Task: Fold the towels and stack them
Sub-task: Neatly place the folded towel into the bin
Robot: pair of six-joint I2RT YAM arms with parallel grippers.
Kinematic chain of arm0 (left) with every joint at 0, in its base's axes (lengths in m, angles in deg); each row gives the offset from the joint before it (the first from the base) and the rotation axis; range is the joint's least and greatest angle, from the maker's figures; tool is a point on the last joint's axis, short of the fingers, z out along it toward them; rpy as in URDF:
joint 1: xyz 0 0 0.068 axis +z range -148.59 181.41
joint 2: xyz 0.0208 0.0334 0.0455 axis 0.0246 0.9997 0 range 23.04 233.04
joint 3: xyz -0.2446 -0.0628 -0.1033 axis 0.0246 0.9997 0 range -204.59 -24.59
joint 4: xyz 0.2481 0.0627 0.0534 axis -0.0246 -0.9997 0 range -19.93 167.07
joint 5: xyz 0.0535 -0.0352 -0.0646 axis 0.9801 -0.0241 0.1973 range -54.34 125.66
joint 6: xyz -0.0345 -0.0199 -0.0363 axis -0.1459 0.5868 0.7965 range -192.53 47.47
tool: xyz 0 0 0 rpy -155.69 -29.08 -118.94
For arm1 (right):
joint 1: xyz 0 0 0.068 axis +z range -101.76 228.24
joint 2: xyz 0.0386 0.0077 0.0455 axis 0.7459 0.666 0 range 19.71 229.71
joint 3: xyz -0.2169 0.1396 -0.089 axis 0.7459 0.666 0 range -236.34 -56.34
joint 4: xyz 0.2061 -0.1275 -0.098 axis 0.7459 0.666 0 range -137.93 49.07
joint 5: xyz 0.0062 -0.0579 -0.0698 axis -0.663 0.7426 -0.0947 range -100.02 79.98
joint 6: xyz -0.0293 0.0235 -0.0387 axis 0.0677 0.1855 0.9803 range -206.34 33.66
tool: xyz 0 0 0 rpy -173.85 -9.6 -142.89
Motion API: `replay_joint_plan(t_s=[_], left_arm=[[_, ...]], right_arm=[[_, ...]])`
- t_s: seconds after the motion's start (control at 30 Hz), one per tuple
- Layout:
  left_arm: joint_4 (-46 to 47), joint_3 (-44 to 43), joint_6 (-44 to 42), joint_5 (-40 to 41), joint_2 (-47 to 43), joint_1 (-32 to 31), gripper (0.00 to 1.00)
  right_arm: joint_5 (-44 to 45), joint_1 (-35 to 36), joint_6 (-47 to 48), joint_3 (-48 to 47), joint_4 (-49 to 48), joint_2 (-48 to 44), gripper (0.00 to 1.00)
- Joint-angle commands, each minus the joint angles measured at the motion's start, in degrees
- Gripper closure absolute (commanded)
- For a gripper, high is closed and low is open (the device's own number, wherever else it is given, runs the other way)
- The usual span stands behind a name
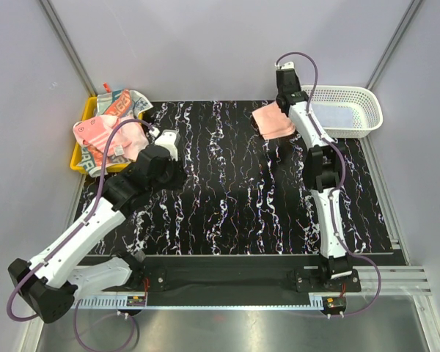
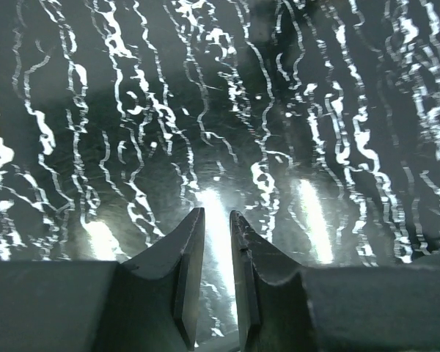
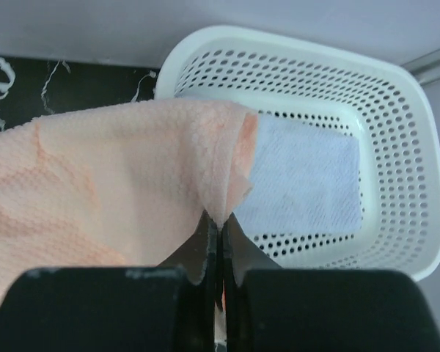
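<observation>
Right tool (image 3: 220,224) pinches plain pink cloth towel (image 3: 110,169); left tool (image 2: 216,218) slightly parted, empty; lettering on cream cloth towel (image 1: 125,103) unreadable

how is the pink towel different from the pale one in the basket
The pink towel is pinched in the right gripper and hangs rumpled; the pale towel lies flat in the basket. The pink towel is peach-pink; the pale towel bluish white. Both are textured cloth.

Pale grey walls (image 1: 205,44) enclose a black marbled tabletop (image 1: 235,183)
</observation>
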Motion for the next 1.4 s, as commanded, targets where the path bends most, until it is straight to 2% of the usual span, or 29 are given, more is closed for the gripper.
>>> replay_joint_plan(t_s=[0.0, 0.33, 0.87, 1.17, 1.23, 1.3, 1.37], left_arm=[[0.12, 0.22, -4.94, 2.43, -0.3, 1.17, 0.75], [2.67, 2.68, -7.31, 0.15, 1.73, 5.22, 0.75], [3.63, 3.73, -7.84, -2.13, 2.43, 7.33, 0.75], [3.72, 3.64, -7.84, -2.93, 4.28, 7.86, 0.75], [3.72, 3.64, -7.84, -3.1, 4.63, 7.95, 0.75], [3.81, 3.47, -7.75, -3.28, 4.8, 8.12, 0.74], [3.81, 3.56, -7.49, -3.54, 5.07, 8.56, 0.73]], right_arm=[[0.55, -1.61, 5.14, -7.65, -1.58, 3.19, 1.0], [-6.4, -9.07, 6.2, -9.07, -7.39, 2.57, 1.0], [-17.12, -19.1, 6.81, -1.61, -10.9, 1.26, 1.0], [-20.29, -22.53, 5.06, -2.66, -11.52, 5.91, 0.99], [-20.73, -22.97, 4.18, -2.66, -11.7, 6.88, 0.91], [-20.99, -23.41, 3.3, -2.74, -11.7, 6.97, 0.6], [-20.73, -23.5, 1.81, -2.57, -11.53, 6.62, 0.36]])
